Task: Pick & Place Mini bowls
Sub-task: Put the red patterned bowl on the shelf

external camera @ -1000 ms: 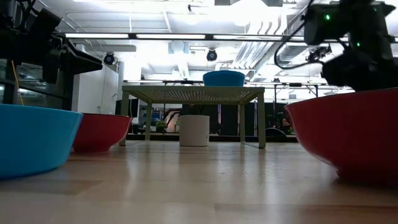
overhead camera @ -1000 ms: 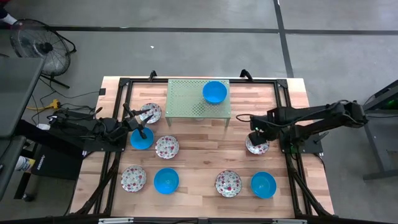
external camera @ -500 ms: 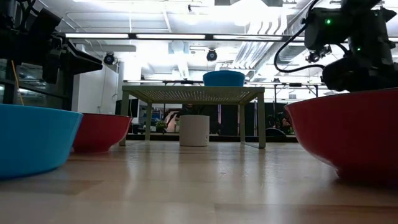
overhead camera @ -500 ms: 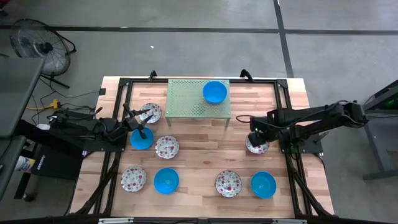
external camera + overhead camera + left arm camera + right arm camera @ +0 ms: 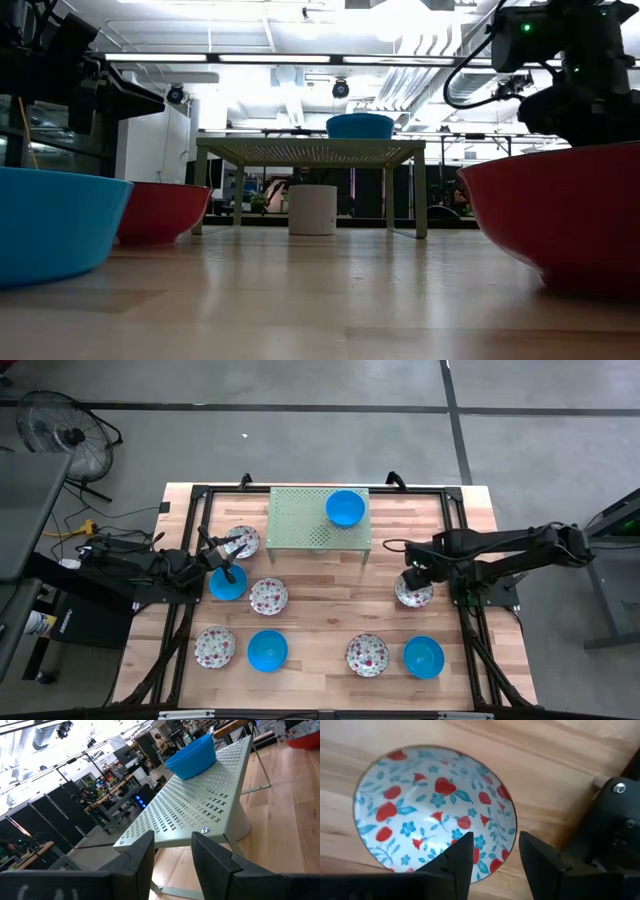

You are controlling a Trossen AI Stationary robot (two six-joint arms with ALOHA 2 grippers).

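Note:
Several mini bowls stand on the wooden table, blue ones and white floral ones. One blue bowl (image 5: 345,508) sits on the pale green rack (image 5: 300,520). My right gripper (image 5: 492,862) is open just above a floral bowl (image 5: 430,810) at the table's right (image 5: 413,594). One of its fingers is over the bowl's inside and the other beyond its rim; I cannot tell if they touch it. My left gripper (image 5: 172,860) is open and empty. It hovers over a floral bowl (image 5: 226,584) at the table's left and faces the rack (image 5: 200,810).
Other bowls stand nearby: floral ones (image 5: 241,541) (image 5: 268,596) (image 5: 215,647) (image 5: 367,655) and blue ones (image 5: 267,650) (image 5: 423,657). A white cylinder (image 5: 313,208) stands under the rack. Dark frame rails (image 5: 470,630) run along the table's sides. A fan (image 5: 60,430) stands on the floor beyond the left corner.
My right gripper has shifted slightly over the floral bowl. The bowls have stayed where they were.

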